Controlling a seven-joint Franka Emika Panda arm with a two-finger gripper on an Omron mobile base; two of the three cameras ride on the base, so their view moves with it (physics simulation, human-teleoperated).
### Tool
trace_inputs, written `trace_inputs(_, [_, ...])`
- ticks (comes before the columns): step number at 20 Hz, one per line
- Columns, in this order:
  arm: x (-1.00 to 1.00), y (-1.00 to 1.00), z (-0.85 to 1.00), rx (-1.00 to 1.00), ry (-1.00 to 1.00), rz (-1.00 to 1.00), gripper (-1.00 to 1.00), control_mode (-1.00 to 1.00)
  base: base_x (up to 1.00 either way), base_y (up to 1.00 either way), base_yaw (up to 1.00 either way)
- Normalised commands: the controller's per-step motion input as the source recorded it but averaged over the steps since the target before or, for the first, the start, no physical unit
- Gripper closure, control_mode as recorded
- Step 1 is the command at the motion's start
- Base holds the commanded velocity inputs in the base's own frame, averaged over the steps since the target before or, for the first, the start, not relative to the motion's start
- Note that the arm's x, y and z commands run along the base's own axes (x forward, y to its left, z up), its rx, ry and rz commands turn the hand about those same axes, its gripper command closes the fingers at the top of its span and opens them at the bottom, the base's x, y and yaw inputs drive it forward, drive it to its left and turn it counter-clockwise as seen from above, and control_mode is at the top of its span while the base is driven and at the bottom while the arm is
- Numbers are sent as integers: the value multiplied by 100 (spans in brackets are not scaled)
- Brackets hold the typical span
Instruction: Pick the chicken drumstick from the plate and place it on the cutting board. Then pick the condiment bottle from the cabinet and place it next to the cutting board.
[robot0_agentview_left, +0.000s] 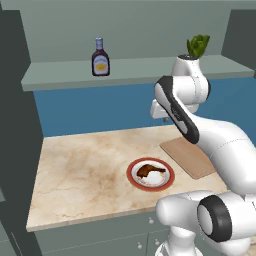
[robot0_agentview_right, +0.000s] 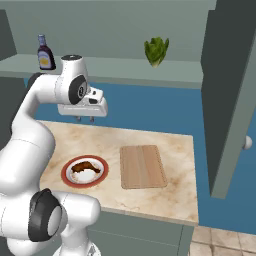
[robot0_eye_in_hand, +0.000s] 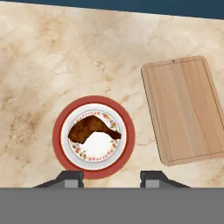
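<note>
Step in hand, by the look of it: the approach to the first pick. Chicken drumstick (robot0_eye_in_hand: 91, 129) lying on the plate (robot0_eye_in_hand: 60, 141), plate near the front edge of the marble counter (robot0_agentview_left: 80, 170) and toward its middle. Cutting board (robot0_eye_in_hand: 183, 109) bare, just beside the plate toward the counter's right end, not touching it. Condiment bottle (robot0_agentview_left: 100, 58) upright on the cabinet (robot0_agentview_left: 60, 75) shelf, toward its left end, with a green leafy vegetable (robot0_agentview_right: 156, 51) further right along the same shelf. Gripper (robot0_agentview_right: 84, 119) hanging high above the counter, pointing down, roughly over the plate, slightly to its right; fingers part-way apart with a clear gap between the tips in the hand view, nothing between them. For a clean pick: bring the hand a little left until centred over the thick meaty part of the drumstick, not the thin bone end pointing toward the board; turn the wrist so the fingers close across the narrow width of the meat; widen the gap if the meat looks broader than it; lower straight down, stopping short of the plate surface; close gently. Likely risks: sliding the drumstick across the glazed plate, or catching the raised rim.
</note>
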Motion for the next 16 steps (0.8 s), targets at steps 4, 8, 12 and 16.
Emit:
trace_inputs(4, [-1,0,-10,0,0,0,-100,-100,0,0,0])
trace_inputs(8, [-7,0,-17,0,4,4,-100,-100,0,0,0])
trace_inputs(12, [-9,0,-18,0,4,5,-100,-100,0,0,0])
trace_inputs(16, [-13,0,-17,0,3,8,-100,-100,0,0,0])
